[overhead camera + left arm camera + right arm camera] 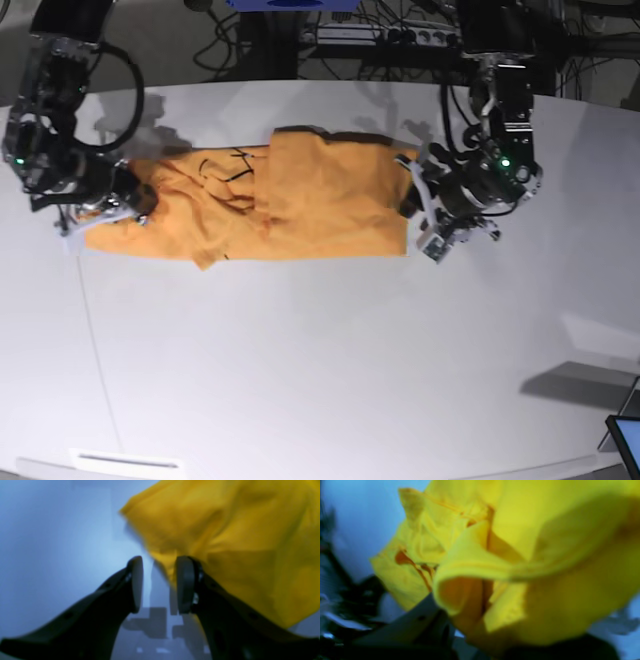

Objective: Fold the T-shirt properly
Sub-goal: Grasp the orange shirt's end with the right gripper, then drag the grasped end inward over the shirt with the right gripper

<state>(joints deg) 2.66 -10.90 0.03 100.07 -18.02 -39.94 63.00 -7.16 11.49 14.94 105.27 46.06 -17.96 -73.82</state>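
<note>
A large plain orange-yellow cotton T-shirt (290, 200) lies stretched across the white tabletop (320, 370) between two black robot arms. The left gripper (160, 585) stands with its jaws parted and nothing between them, the shirt's loose edge just beside its right finger. The right gripper (118, 205) is clamped on bunched fabric at the shirt's opposite end, cloth crowding its wrist view.
</note>
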